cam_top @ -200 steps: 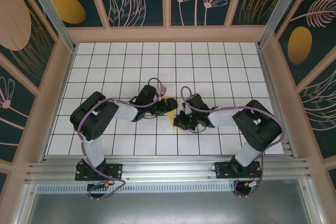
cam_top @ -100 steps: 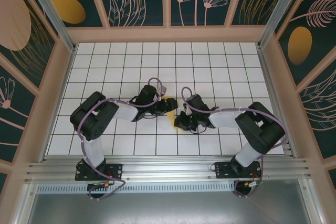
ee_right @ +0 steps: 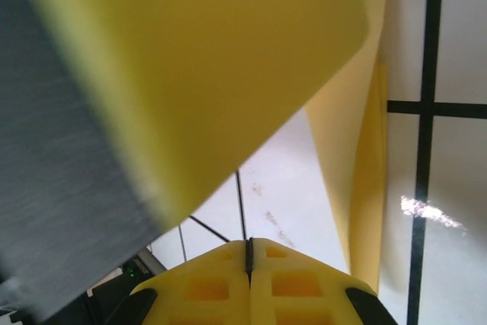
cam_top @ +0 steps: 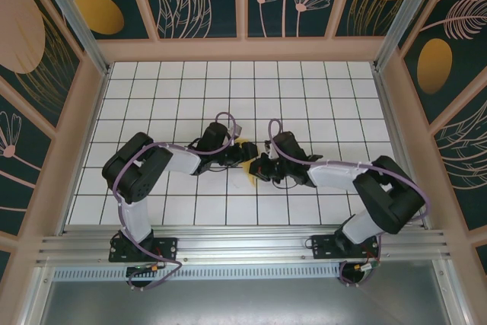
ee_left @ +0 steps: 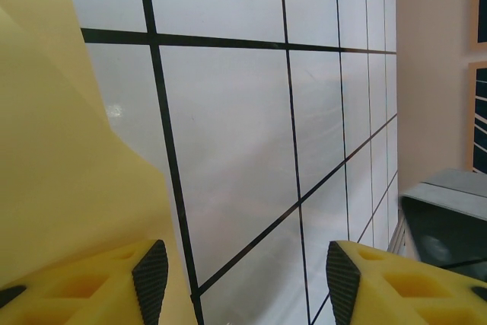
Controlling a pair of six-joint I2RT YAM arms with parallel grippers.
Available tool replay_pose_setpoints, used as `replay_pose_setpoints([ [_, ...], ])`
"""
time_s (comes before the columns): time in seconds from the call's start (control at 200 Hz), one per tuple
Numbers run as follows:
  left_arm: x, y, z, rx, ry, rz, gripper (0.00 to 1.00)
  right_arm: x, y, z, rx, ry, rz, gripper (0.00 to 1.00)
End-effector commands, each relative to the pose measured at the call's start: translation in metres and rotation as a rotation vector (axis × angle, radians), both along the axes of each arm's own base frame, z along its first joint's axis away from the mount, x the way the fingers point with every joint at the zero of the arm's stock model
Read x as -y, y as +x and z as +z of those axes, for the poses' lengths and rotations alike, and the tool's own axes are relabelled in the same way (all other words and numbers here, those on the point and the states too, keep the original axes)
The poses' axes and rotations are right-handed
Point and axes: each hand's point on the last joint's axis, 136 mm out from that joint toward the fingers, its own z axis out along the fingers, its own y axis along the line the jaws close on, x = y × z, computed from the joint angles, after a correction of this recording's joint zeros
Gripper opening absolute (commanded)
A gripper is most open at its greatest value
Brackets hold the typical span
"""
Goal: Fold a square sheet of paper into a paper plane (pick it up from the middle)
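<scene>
The yellow sheet of paper (cam_top: 247, 144) lies folded on the white grid table between the two grippers, mostly hidden under them. In the left wrist view the paper (ee_left: 61, 150) rises along the left finger, outside the gap. My left gripper (ee_left: 246, 283) is open with bare table between its pads (ee_left: 150, 279); from above it (cam_top: 242, 154) sits on the paper's left side. My right gripper (ee_right: 249, 253) is shut, with nothing visible between its fingers. A folded edge of paper (ee_right: 358, 150) runs just to its right. From above, the right gripper (cam_top: 256, 168) nearly touches the left one.
A blurred yellow and grey shape (ee_right: 152, 66) hangs close to the right wrist lens; I cannot tell what it is. A dark body (ee_left: 449, 222) stands at the right of the left wrist view. Wooden walls (cam_top: 243, 49) ring the table (cam_top: 304, 89).
The right gripper has moved up and left, closer to the left gripper and the paper, while its elbow swung out to the right. The left arm has held still.
</scene>
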Motion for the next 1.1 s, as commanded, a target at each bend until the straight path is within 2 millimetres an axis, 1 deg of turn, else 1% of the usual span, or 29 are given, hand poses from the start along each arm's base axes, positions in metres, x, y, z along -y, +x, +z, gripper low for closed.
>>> replay_pose_setpoints([
  [0.0, -0.022, -0.018, -0.055, -0.116, 0.161, 0.018, 0.6, -0.008, 0.01, 0.001, -0.007, 0.055, -0.031, 0.03],
  [0.065, -0.022, -0.019, -0.056, -0.119, 0.162, 0.016, 0.6, -0.004, 0.011, -0.006, -0.025, 0.051, -0.055, 0.03],
  [0.2, -0.022, -0.019, -0.057, -0.119, 0.163, 0.017, 0.6, -0.004, 0.01, -0.01, -0.047, 0.082, -0.057, 0.03],
  [0.335, -0.022, -0.019, -0.057, -0.119, 0.164, 0.016, 0.6, 0.001, 0.003, -0.027, -0.09, 0.04, -0.046, 0.03],
  [0.44, -0.023, -0.019, -0.058, -0.121, 0.167, 0.017, 0.6, 0.003, -0.009, -0.04, -0.137, 0.024, -0.016, 0.04],
  [0.515, -0.023, -0.019, -0.058, -0.122, 0.168, 0.017, 0.6, 0.011, -0.019, -0.052, -0.165, -0.015, -0.014, 0.04],
  [0.651, -0.024, -0.019, -0.06, -0.124, 0.172, 0.017, 0.6, 0.019, -0.038, -0.066, -0.214, -0.045, 0.024, 0.04],
  [0.751, -0.024, -0.02, -0.061, -0.125, 0.174, 0.018, 0.6, 0.024, -0.047, -0.071, -0.236, -0.068, 0.042, 0.04],
  [0.891, -0.024, -0.02, -0.062, -0.127, 0.177, 0.02, 0.6, 0.035, -0.053, -0.078, -0.255, -0.135, 0.029, 0.04],
  [1.096, -0.027, -0.02, -0.065, -0.133, 0.191, 0.028, 0.6, 0.042, -0.058, -0.075, -0.255, -0.164, 0.037, 0.04],
])
